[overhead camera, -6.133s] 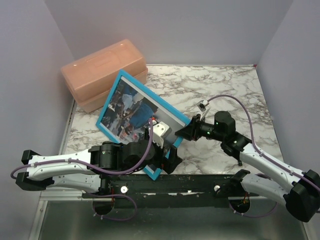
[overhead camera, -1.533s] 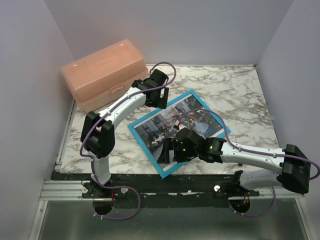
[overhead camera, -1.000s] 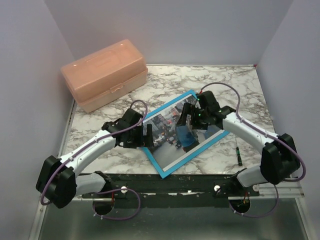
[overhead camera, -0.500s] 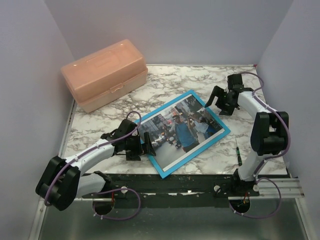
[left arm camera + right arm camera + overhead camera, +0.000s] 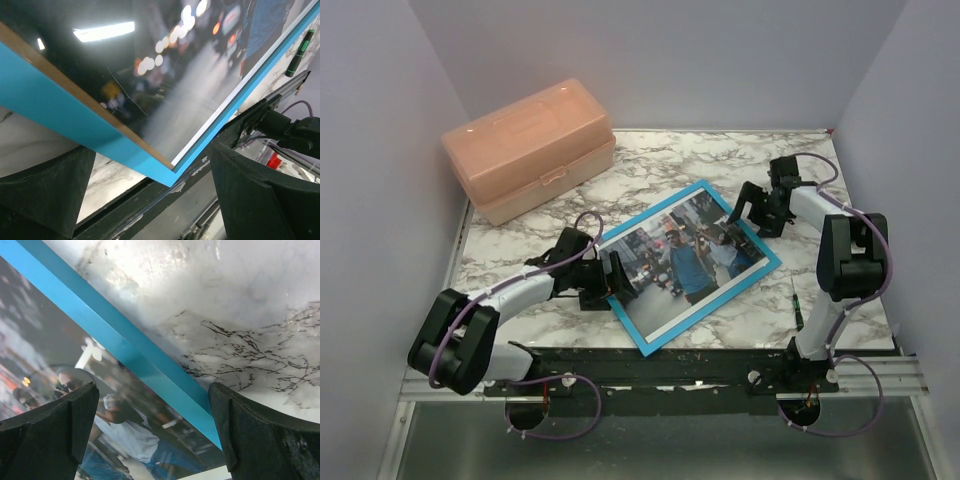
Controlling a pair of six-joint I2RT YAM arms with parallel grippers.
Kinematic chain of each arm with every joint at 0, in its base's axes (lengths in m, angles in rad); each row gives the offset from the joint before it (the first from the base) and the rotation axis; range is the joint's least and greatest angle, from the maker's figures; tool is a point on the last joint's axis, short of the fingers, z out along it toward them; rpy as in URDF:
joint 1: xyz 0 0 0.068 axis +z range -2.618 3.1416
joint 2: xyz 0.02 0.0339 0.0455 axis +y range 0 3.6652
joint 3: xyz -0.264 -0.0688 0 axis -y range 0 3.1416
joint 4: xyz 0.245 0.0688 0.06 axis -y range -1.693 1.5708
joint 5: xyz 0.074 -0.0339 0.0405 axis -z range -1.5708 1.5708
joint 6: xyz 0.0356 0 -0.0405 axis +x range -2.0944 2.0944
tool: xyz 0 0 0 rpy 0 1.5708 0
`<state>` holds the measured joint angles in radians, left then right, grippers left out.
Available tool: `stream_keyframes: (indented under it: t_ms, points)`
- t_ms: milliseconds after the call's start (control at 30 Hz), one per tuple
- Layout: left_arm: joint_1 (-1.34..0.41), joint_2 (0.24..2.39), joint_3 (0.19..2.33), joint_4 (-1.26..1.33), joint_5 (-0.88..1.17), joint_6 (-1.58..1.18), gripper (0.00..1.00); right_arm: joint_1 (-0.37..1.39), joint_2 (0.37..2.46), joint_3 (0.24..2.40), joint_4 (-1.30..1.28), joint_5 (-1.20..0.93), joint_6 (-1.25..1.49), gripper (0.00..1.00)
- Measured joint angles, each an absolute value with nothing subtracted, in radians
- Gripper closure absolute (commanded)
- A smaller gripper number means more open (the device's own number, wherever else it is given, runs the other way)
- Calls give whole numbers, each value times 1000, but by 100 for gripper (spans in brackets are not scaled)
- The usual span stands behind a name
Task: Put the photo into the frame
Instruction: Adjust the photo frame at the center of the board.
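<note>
Blue face up, the frame [image 5: 713,308] lies flat on the marbled counter [image 5: 720,160], turned at a slant, one corner sticking out slightly over the counter's near edge. The photo [image 5: 685,262] sits inside it, picture side up and filling the opening: a street crowd with a man in a blue shirt at the middle. In the left wrist view its surface is glossy and mirrors a ceiling light.

At the far left stands a peach plastic box [image 5: 528,148], lid down and latch side towards the frame; what it holds, if anything, cannot be made out through the cloudy wall.

The left gripper [image 5: 608,283] is low at the frame's left end, jaws spread wide. From its own camera the frame's near corner [image 5: 60,112] lies between them, neither jaw plainly touching it.

The right gripper [image 5: 755,212] is at the frame's far right corner, also spread wide. Its camera shows the blue rail [image 5: 125,355] running between the jaws, photo [image 5: 75,405] on one side, bare counter [image 5: 225,315] on the other.

A slim dark tool [image 5: 796,305] with a green band — perhaps a screwdriver — lies on the counter to the right, apart from the frame.
</note>
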<state>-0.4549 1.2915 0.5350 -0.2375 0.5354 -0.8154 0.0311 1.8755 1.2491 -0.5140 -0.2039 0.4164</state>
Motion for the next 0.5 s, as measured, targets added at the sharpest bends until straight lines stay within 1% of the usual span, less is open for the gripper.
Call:
stream_keyframes:
  t_ms: [300,500]
  points:
    - [-398,1438,643,-275,593,-807,4,22,1793,1114,-391,-204,391,0]
    - [-363,1547,789,-361,544,-760,4,7,1696,995,-350,-189,389,0]
